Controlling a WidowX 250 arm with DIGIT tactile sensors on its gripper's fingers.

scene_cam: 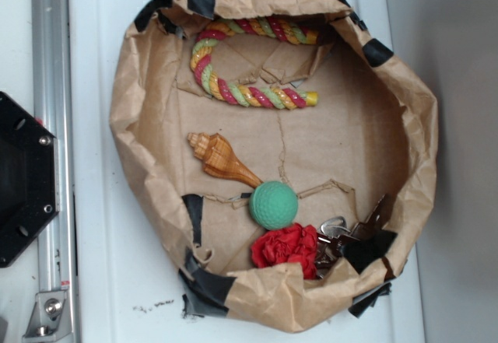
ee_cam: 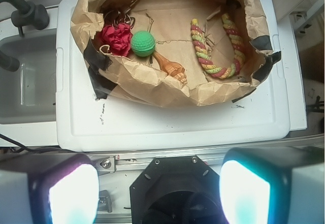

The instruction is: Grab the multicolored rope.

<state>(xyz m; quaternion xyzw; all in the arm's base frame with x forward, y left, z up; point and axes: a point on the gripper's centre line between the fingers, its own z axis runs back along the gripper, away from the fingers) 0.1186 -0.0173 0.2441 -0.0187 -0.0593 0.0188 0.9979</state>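
The multicolored rope (scene_cam: 233,67), a thick twisted U striped red, yellow and light green, lies at the far end of a crumpled brown paper nest (scene_cam: 132,125). In the wrist view the rope (ee_cam: 216,49) sits at the upper right inside the nest. My gripper (ee_cam: 160,193) hangs well back from the nest, above the black arm base, with its two pads (ee_cam: 244,193) wide apart and nothing between them. The gripper does not appear in the exterior view.
Also in the nest are a brown shell (scene_cam: 222,159), a green dimpled ball (scene_cam: 273,204), a red fabric wad (scene_cam: 286,247) and a metal clip (scene_cam: 336,230). The nest sits on a white lid (ee_cam: 167,122). A metal rail (scene_cam: 53,156) and black base (scene_cam: 23,180) lie beside it.
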